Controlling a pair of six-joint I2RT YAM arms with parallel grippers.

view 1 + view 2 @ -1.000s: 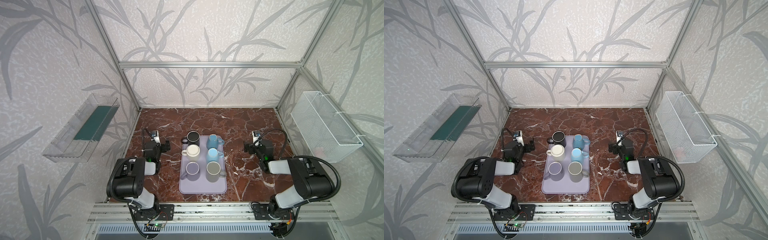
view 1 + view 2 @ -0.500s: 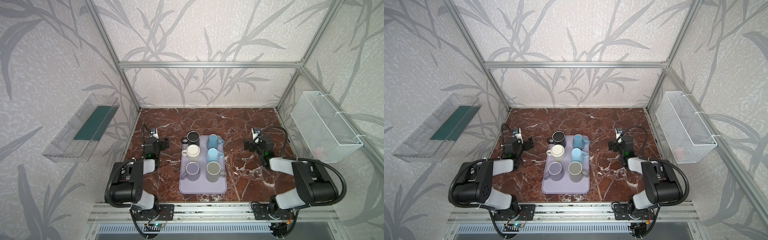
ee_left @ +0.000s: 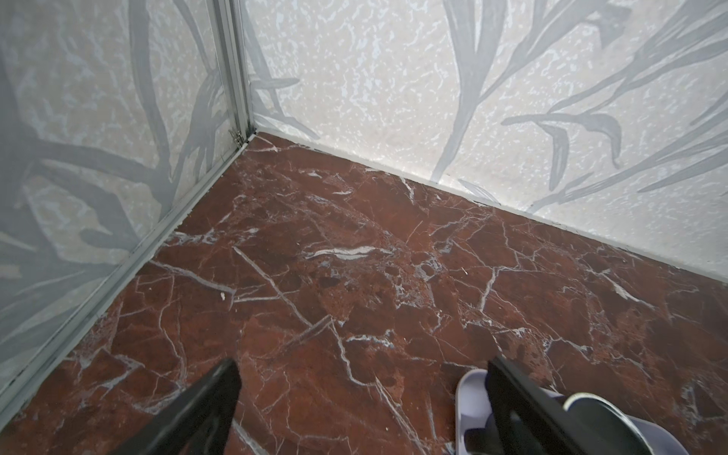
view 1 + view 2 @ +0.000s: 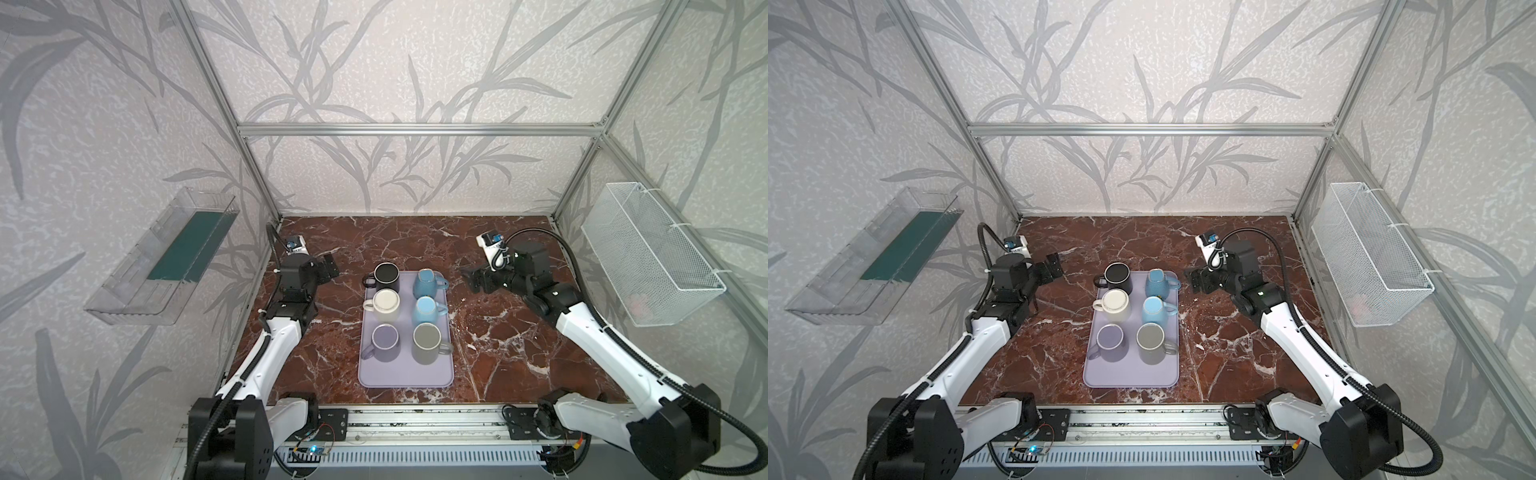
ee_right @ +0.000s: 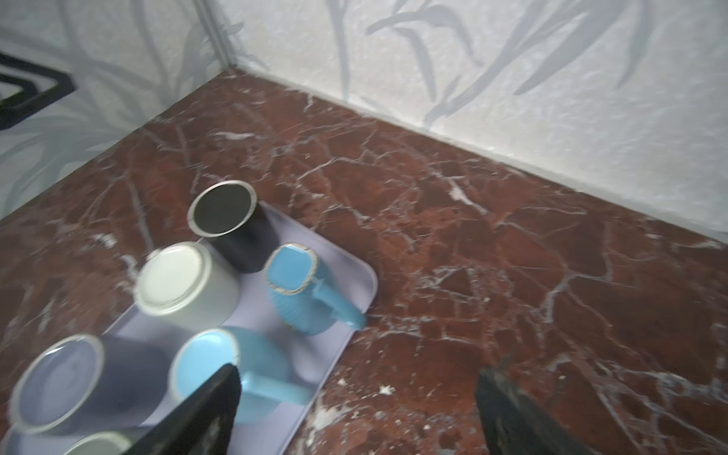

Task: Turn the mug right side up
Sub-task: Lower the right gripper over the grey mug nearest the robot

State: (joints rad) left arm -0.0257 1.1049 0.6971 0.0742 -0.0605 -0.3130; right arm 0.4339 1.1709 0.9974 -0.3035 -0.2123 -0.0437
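Note:
Several mugs stand bottom up in two rows on a lavender tray (image 4: 405, 374) (image 4: 1131, 376): black (image 4: 387, 275) and textured blue (image 4: 428, 282) at the back, cream (image 4: 386, 303) and light blue (image 4: 428, 309) in the middle, lavender (image 4: 384, 338) and grey (image 4: 427, 341) in front. My left gripper (image 4: 330, 268) (image 3: 362, 366) hangs open over bare marble left of the black mug (image 3: 598, 409). My right gripper (image 4: 469, 282) (image 5: 358, 372) is open and empty, just right of the tray beside the light blue mug (image 5: 205, 362) and textured blue mug (image 5: 295, 291).
A white wire basket (image 4: 648, 253) hangs on the right wall and a clear plastic shelf (image 4: 166, 257) on the left wall. Metal frame posts stand at the back corners. Red marble table (image 4: 498, 340) lies around the tray.
Both arms have stretched out from their folded pose. Each gripper has moved higher above the table, and the right one closer to the tray. The mugs have not moved.

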